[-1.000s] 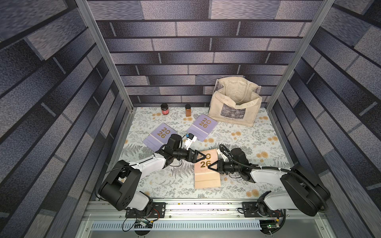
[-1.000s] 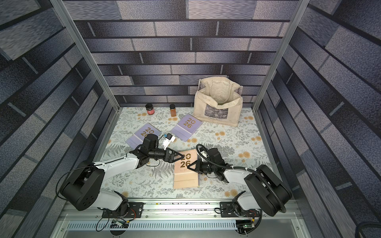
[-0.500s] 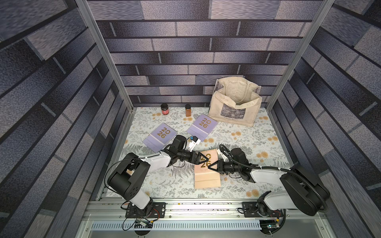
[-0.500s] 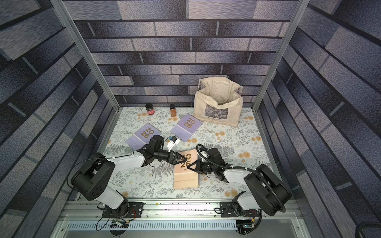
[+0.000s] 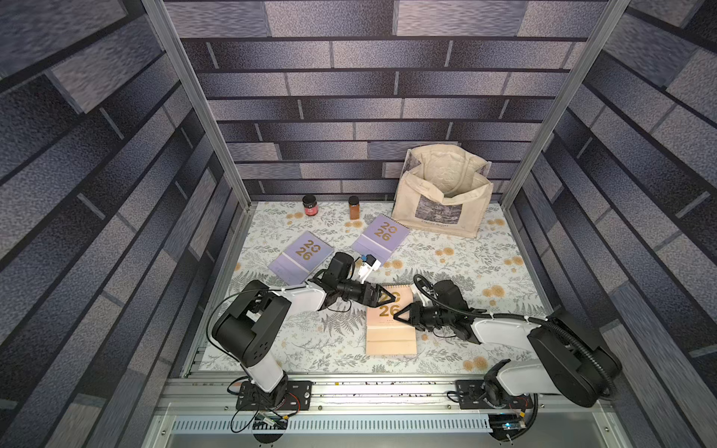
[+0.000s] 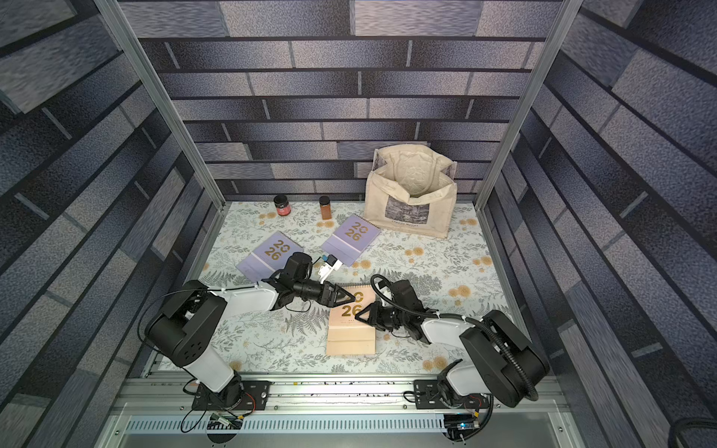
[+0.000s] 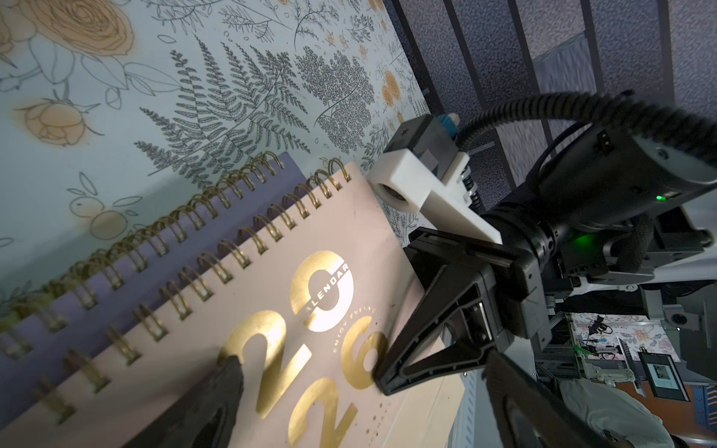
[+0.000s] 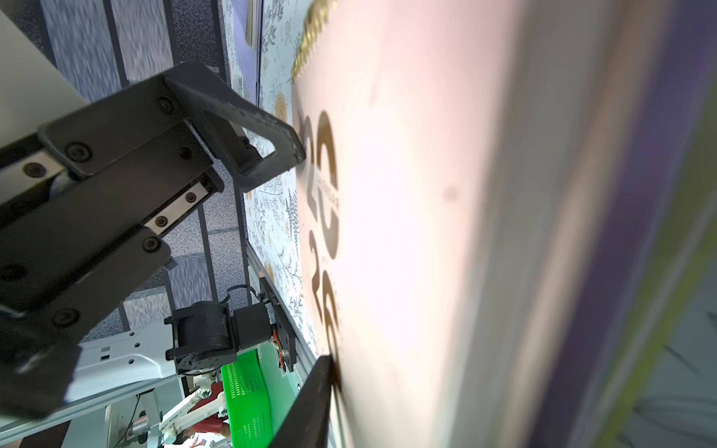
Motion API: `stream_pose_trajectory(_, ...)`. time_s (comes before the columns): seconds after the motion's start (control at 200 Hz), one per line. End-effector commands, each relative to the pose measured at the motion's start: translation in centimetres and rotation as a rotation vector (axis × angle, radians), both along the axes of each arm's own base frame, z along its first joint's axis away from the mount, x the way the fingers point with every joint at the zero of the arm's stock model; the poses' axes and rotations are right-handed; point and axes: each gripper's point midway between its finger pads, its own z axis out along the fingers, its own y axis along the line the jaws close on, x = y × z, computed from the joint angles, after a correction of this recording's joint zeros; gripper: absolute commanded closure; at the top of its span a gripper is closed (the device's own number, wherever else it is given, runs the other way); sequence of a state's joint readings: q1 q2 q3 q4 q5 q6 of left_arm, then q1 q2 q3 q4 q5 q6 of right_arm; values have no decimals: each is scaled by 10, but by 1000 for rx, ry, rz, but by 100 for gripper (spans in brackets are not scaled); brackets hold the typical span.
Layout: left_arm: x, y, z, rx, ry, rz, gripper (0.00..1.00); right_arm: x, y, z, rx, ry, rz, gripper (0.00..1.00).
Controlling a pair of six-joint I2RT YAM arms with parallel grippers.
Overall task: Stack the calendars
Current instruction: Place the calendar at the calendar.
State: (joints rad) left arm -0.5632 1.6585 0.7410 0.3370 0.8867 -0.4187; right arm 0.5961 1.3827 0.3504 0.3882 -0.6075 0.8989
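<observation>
**Both arms meet over the peach cover**

The peach calendar (image 5: pixel 390 337) tops a stack at the counter's (image 5: pixel 485 248) front middle. Beneath it a lilac calendar (image 7: pixel 128 267) juts out at the spiral edge. The left gripper (image 5: pixel 389 297), jaws wide, reaches over the left edge. The right gripper (image 5: pixel 399 315) reaches over the right edge, and its jaws are slightly open. Two loose lilac calendars (image 5: pixel 302 256) lie behind on the left. Bare counter lies to the right.
</observation>
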Motion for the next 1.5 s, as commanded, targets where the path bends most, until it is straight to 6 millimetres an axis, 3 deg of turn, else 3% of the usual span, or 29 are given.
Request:
stream_pose_trajectory(0.0, 0, 0, -10, 30, 14, 1, 0, 0, -9, -8, -58, 9, -17, 63)
stream_pose_trajectory(0.22, 3, 0, -13, 39, 20, 14, 0, 3, -10, -6, -93, 3, -15, 43)
stream_pose_trajectory(0.341, 6, 1, -14, 43, 20, 23, 0, 4, -17, -4, -150, -6, -21, 28)
stream_pose_trajectory(0.641, 14, 1, -19, 52, 31, 38, 0, 3, -34, 1, -263, -13, -42, 1)
stream_pose_trajectory(0.796, 19, 1, -20, 51, 36, 49, 0, 2, -43, -1, -317, -10, -56, 0)
stream_pose_trajectory(1.057, 33, -2, -5, 27, 6, 63, 0, 1, -57, -4, -411, 6, -76, 0)
stream_pose_trajectory(1.222, 40, -2, 34, -19, -57, 94, 0, -2, -62, 3, -435, -7, -64, 0)
stream_pose_trajectory(1.322, 38, 12, 50, 17, -132, 142, 0, -4, -63, 13, -425, -26, -60, 0)
stream_pose_trajectory(1.498, 38, 56, 41, 71, -166, 297, 0, -3, -63, 20, -412, -39, -72, 0)
